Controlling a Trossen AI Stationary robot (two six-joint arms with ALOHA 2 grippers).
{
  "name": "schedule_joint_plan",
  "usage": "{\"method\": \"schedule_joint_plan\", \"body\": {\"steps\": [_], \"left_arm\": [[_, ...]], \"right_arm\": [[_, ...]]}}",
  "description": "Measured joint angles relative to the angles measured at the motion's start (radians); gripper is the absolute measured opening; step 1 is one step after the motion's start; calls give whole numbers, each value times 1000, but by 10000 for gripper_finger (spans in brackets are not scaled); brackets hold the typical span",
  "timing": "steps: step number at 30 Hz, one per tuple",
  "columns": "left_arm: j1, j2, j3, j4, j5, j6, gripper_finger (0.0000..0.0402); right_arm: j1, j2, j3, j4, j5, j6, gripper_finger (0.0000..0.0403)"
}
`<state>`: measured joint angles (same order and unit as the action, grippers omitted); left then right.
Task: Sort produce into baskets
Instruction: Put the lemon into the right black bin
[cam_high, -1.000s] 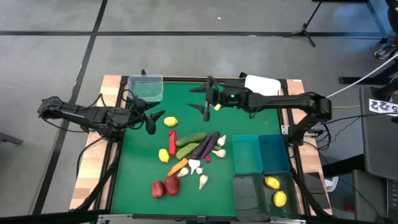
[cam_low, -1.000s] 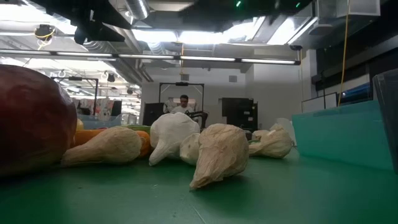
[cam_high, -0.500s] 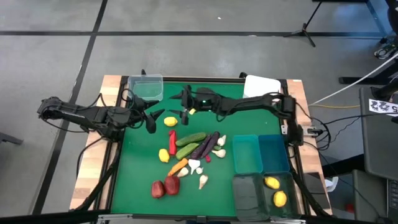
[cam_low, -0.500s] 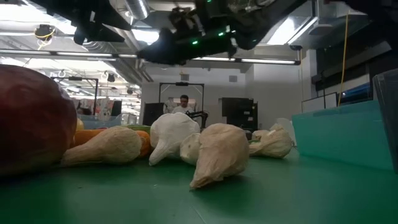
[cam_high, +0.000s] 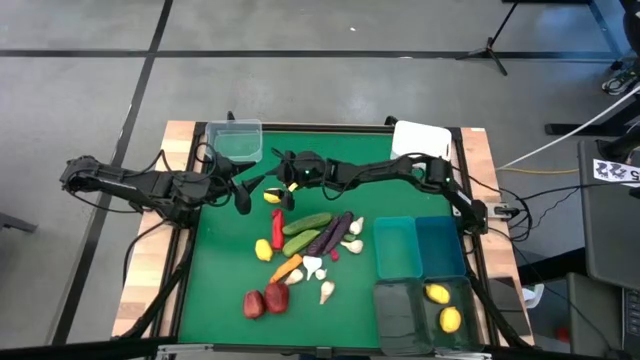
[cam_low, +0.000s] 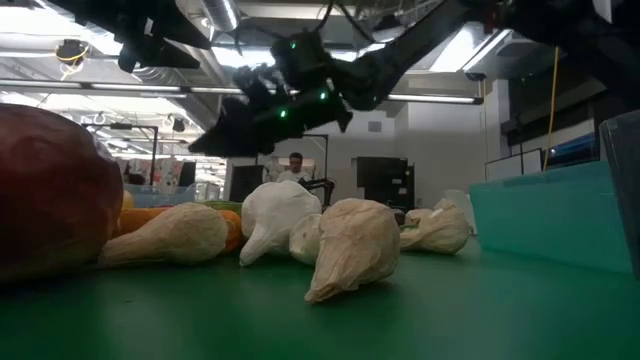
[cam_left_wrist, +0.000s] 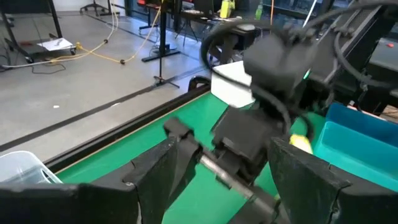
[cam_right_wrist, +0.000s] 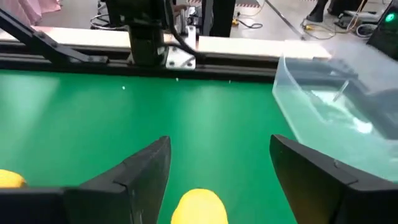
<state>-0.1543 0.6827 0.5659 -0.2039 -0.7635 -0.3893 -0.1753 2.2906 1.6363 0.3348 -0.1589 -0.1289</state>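
While the right pincer (cam_high: 268, 186) hovers spread wide, lemon (cam_right_wrist: 198, 206) centred between its fingers, long axis unclear, left pincer (cam_high: 243, 197) parted, empty.

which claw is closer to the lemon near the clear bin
Right. The right claw is open, directly over the lemon and straddling it in the right wrist view. The left claw, also open, sits beside it, apart.

A matt green mat (cam_high: 225, 290) is covering the table, with bare wood (cam_high: 175, 140) showing at its edges. The clear basket (cam_right_wrist: 336, 118) is looking like glossy, see-through plastic. The garlic (cam_low: 350, 245) is showing a rough, papery skin, and the lemon (cam_right_wrist: 199, 208) is appearing smooth.
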Motion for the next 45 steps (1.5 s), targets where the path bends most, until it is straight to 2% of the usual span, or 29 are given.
{"method": "schedule_joint_plan", "body": {"steps": [13,31,34,41,45], "left_arm": [[0,0,0,0,0,-2,247],[0,1,0,1,0,-5,247],[0,1,0,1,0,-5,247],[0,1,0,1,1,-5,247],[0,1,0,0,1,-5,247]], "right_arm": [[-2,99,0,71,-43,70,273],[-2,135,0,-3,-71,80,272],[-2,135,0,-23,-71,79,255],[-2,135,0,-40,-71,72,177],[-2,135,0,-39,-71,71,170]]}}
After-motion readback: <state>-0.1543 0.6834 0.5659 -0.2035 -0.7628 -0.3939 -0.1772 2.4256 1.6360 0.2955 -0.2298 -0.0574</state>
